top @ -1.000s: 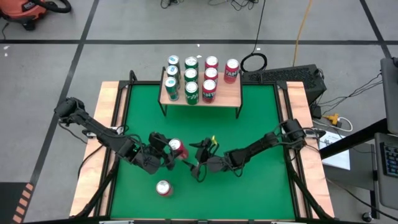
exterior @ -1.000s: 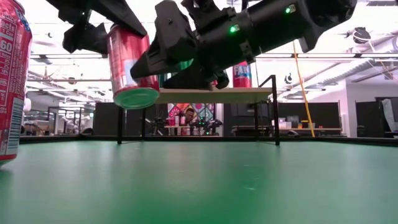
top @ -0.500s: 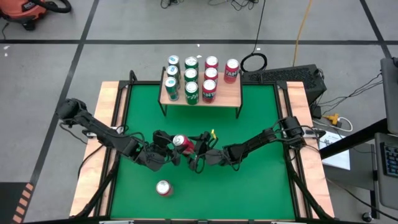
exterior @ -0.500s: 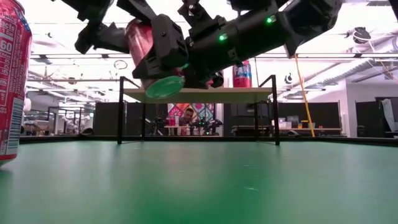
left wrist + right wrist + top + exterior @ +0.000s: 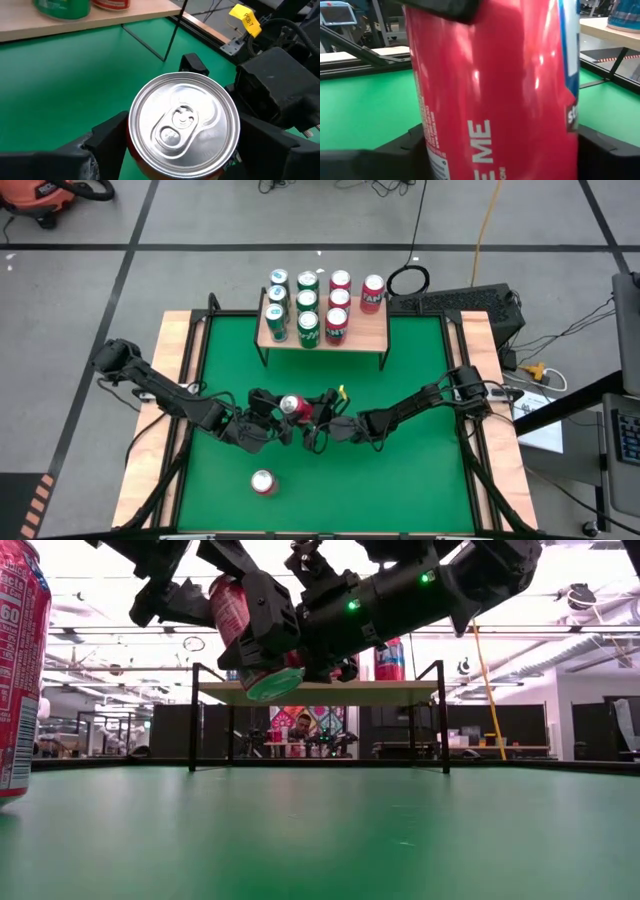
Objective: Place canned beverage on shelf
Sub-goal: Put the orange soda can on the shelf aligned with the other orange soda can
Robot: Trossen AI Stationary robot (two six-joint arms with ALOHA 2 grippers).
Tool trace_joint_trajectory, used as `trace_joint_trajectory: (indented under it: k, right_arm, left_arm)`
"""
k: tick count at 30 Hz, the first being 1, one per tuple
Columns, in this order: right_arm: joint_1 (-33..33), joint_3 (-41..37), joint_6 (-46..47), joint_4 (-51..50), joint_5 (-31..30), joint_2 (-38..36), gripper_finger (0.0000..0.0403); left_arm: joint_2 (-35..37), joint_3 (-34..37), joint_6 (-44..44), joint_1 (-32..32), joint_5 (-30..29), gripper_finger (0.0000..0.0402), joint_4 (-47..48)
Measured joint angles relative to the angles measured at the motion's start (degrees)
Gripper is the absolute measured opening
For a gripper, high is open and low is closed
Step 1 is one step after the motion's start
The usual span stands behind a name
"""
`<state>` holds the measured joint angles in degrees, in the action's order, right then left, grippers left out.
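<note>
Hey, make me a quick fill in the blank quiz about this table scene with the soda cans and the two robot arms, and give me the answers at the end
1. The can held up between the left gripper and the right gripper is ____ in color.
2. The shelf carries ____ cans in total.
3. The spare can standing on the green table is ____ in color.

Missing words: red; ten; red

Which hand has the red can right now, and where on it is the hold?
Both: the red can hangs above the table, gripped at its side wall by the left hand and the right hand, mid-handover.
</note>
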<state>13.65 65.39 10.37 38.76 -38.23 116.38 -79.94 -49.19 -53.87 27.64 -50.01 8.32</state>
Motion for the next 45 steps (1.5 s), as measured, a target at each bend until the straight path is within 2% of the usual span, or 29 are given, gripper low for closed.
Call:
trace_joint_trajectory:
  k: [12,24,28,37,41,45]
  right_arm:
    - [-0.3,0.0,-0.3,-0.2,4.7,0.0,0.0295]
    - [-0.2,0.0,0.6,-4.7,14.9,-1.5,0.0294]
    - [-0.2,0.0,1.4,-6.2,21.0,-2.7,0.0294]
    - [-2.2,0.0,-2.7,-11.1,41.5,-5.3,0.0294]
    - [-3.8,-1.9,-4.8,-6.6,48.1,-5.3,0.0294]
    - [-4.8,-6.6,-7.4,3.4,53.1,-5.3,0.0294]
  left_arm:
    - [0.1,0.0,6.7,1.0,0.8,0.0395,-2.0]
    - [3.2,-0.1,12.7,3.3,0.4,0.0400,-2.2]
    - [4.4,-0.1,15.6,4.3,0.3,0.0400,-2.1]
    - [5.5,-0.1,27.4,8.9,-1.4,0.0400,-4.0]
    - [5.1,-0.1,30.5,11.5,-1.5,0.0400,-4.2]
    - [4.6,-0.1,30.3,13.3,-2.0,0.0400,-4.2]
